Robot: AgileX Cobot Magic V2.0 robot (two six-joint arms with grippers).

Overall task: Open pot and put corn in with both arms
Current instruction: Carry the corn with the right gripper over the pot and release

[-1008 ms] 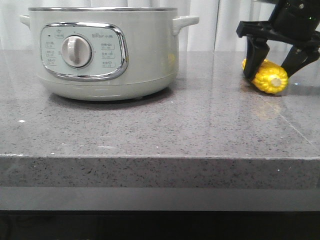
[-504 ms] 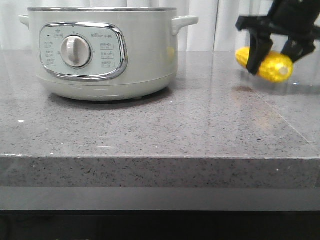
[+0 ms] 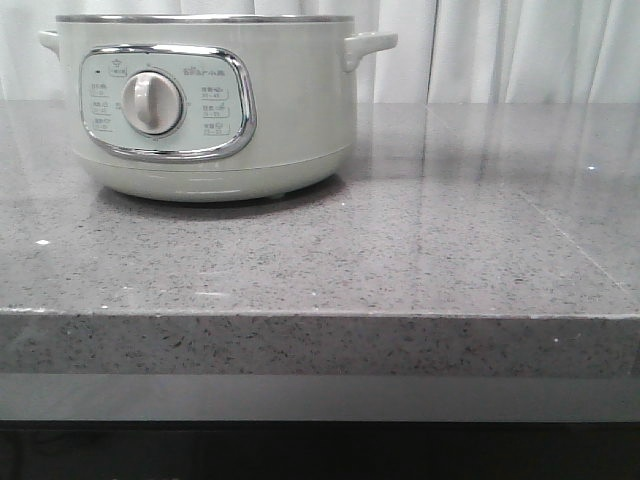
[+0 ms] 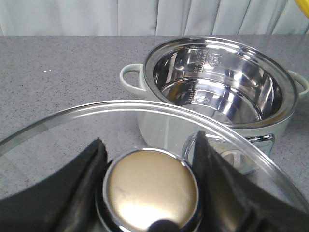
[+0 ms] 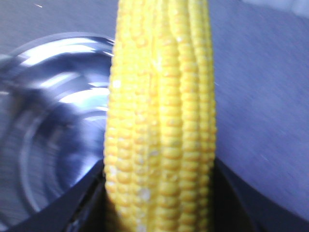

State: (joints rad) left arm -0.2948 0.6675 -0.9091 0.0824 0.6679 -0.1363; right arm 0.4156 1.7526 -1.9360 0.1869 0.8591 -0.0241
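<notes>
The pot (image 3: 200,110) stands at the back left of the counter in the front view, with no lid on it. In the left wrist view its steel inside (image 4: 217,87) is open and empty. My left gripper (image 4: 149,145) is shut on the round brass-coloured knob (image 4: 150,186) of the glass lid (image 4: 58,140) and holds the lid off the pot, beside it. My right gripper (image 5: 158,166) is shut on the corn (image 5: 161,96), gripped across its middle. The blurred steel inside of the pot (image 5: 53,121) lies below and to one side of the corn. Neither gripper shows in the front view.
The grey speckled counter (image 3: 420,250) runs right of the pot to its front edge. White curtains (image 3: 500,50) hang behind it. A yellow sliver (image 4: 305,5) shows in the far corner of the left wrist view.
My right gripper has lifted the corn off the counter at the right, up and out of the front view. The pot has not moved.
</notes>
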